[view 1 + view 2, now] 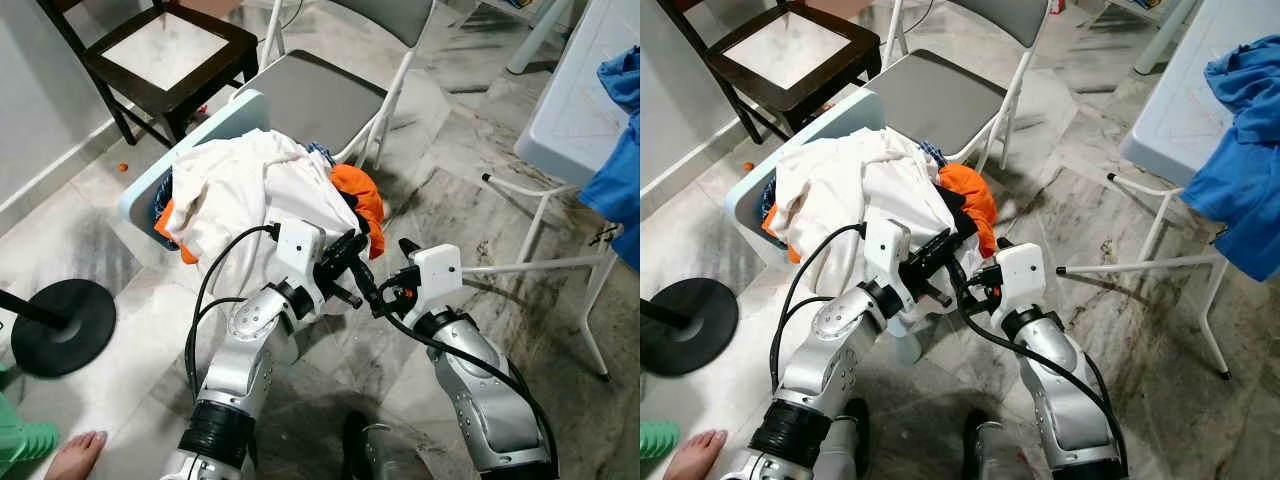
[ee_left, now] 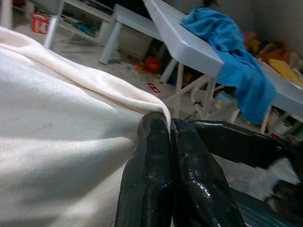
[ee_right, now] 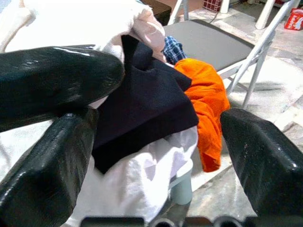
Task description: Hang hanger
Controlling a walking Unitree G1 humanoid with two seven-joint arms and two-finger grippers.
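A light blue plastic chair is heaped with clothes: a white garment (image 1: pixel 250 190) on top, an orange one (image 1: pixel 360 195) at its right side, and a dark navy cloth (image 3: pixel 147 104) under the white. My left gripper (image 2: pixel 169 124) is shut, pinching the edge of the white garment (image 2: pixel 71 142) at the pile's near right side. Just to its right, my right gripper (image 3: pixel 156 120) stands open and faces the navy and orange (image 3: pixel 208 104) clothes, holding nothing. I see no hanger.
A grey folding chair (image 1: pixel 320 95) stands right behind the light blue chair, and a dark wooden chair (image 1: pixel 165 50) is at the back left. At the right, a white table (image 1: pixel 590 90) carries a blue garment (image 1: pixel 620 180). A black round stand base (image 1: pixel 60 325) and a person's foot (image 1: pixel 75 455) are at the left.
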